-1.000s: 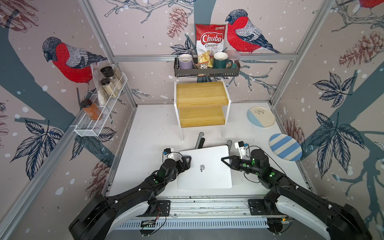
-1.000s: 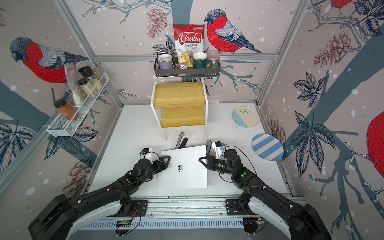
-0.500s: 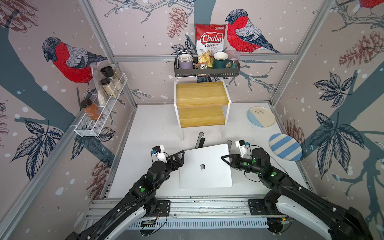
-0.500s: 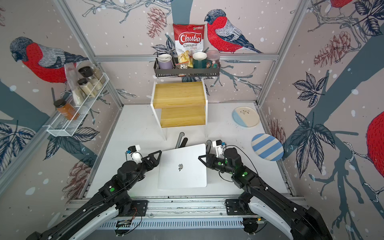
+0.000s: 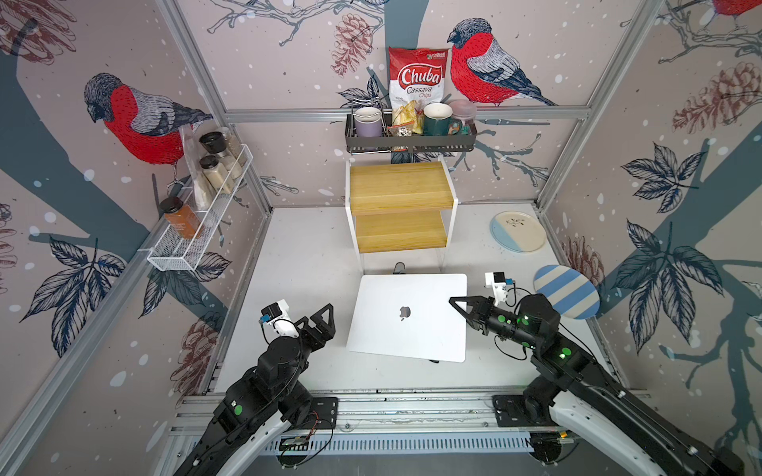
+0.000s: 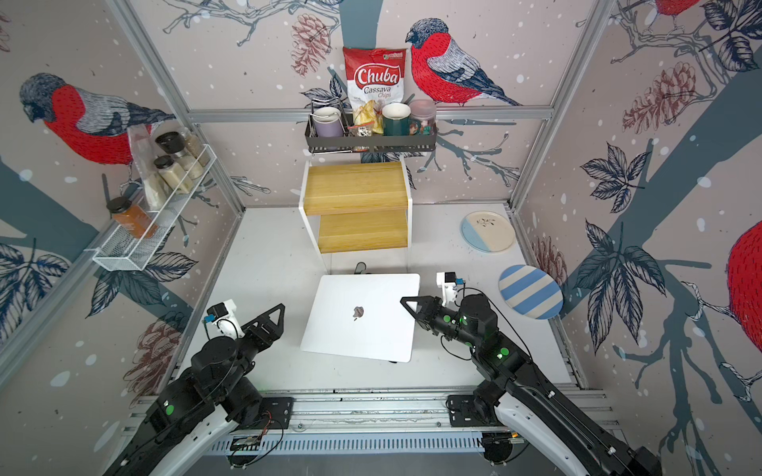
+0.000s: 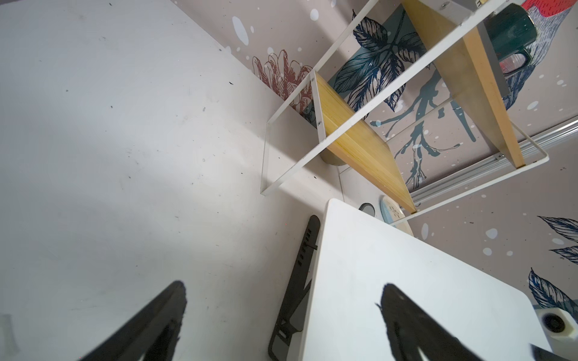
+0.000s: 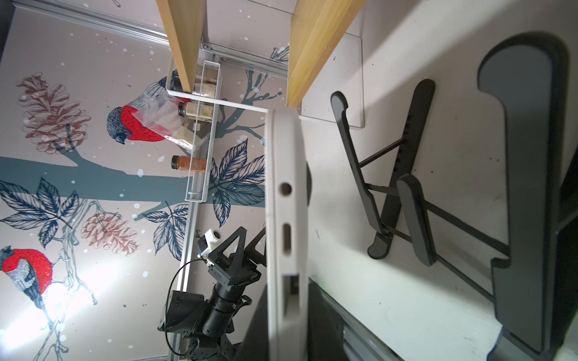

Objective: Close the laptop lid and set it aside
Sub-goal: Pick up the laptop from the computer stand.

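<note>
Top view, right pincer pinching laptop edge, left pincer agape

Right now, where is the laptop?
In both top views the closed laptop is at the front middle of the table, before the wooden shelf, its right edge pinched by the right gripper, the open left gripper apart at its left.

The thin silver-white rectangular laptop is closed, near centre, slightly skewed, its plain lid with dark apple logo facing up

On chip bag: "Chuba Cassava Chips". On lid: dark apple logo.
</note>
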Action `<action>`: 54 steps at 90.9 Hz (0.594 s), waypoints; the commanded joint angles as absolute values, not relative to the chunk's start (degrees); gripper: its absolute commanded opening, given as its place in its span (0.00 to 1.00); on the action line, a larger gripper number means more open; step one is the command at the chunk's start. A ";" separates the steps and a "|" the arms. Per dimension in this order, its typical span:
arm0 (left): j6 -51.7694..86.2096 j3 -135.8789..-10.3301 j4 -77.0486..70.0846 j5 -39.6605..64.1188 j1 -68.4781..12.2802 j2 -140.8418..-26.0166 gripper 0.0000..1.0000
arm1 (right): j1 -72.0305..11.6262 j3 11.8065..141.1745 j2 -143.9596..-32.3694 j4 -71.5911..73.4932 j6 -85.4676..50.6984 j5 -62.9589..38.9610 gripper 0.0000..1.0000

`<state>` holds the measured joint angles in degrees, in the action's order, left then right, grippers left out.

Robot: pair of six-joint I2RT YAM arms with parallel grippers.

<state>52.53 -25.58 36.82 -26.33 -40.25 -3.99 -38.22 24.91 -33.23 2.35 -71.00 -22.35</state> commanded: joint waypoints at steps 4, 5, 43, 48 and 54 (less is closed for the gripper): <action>50.94 -29.05 43.00 -30.49 -40.25 -3.91 0.96 | -38.23 28.20 -29.20 5.87 -74.71 -21.69 0.00; 50.83 -29.34 43.16 -30.54 -40.25 -3.93 0.96 | -38.23 28.43 -28.80 5.53 -74.79 -21.52 0.00; 48.26 -35.15 42.51 -28.59 -40.25 -3.92 0.96 | -38.14 34.97 -18.08 1.75 -82.68 -10.94 0.00; 47.16 -35.08 40.64 -26.39 -40.21 -4.85 0.96 | -38.14 36.15 -17.98 2.17 -83.49 -9.08 0.00; 46.10 -34.98 38.18 -23.88 -40.22 -6.52 0.96 | -38.16 37.29 -18.30 3.78 -84.93 -7.06 0.00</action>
